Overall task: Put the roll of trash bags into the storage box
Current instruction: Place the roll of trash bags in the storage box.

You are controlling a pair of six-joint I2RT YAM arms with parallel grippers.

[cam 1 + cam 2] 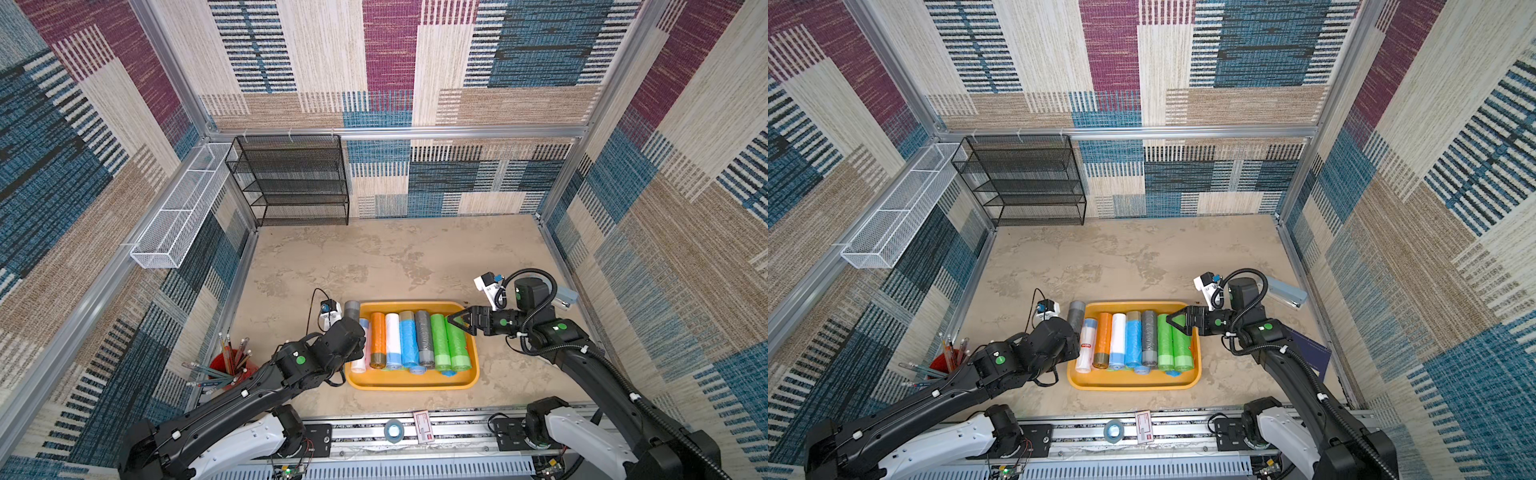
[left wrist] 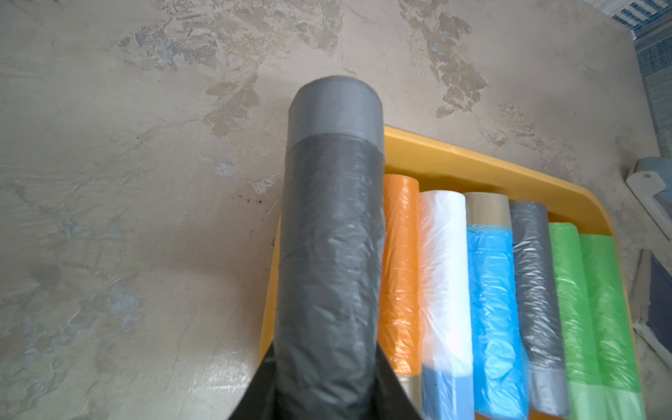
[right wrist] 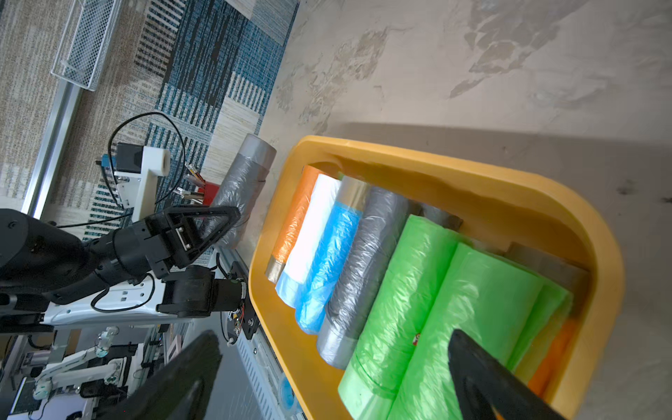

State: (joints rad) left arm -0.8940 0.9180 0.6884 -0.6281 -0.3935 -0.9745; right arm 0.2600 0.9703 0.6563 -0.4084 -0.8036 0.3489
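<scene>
Jutting from clenched left pincer [image 3: 225, 222], grey roll [image 2: 332, 236] beside storage box [image 2: 472, 160]; right pincer [image 1: 457, 322] released.

The left gripper [image 2: 327, 385] has its black fingers [image 2: 262, 389] pressed on either side of a dark grey roll of trash bags [image 2: 332, 225]. The roll's paler grey end reaches past a corner of the yellow-orange storage box [image 2: 472, 160], and the roll hides the box's rim on that side. Inside the box, side by side going away from that rim, lie an orange roll [image 2: 400, 272], a white roll [image 2: 445, 276], a blue roll [image 2: 494, 309] with a tan end, a smaller grey roll [image 2: 534, 283], a green roll [image 2: 571, 302] and a second green roll [image 2: 607, 309]. Mottled beige tabletop [image 2: 127, 182] surrounds the box. Beyond its green-roll side a pale object [image 2: 651, 185] is cut off at the frame's edge.
</scene>
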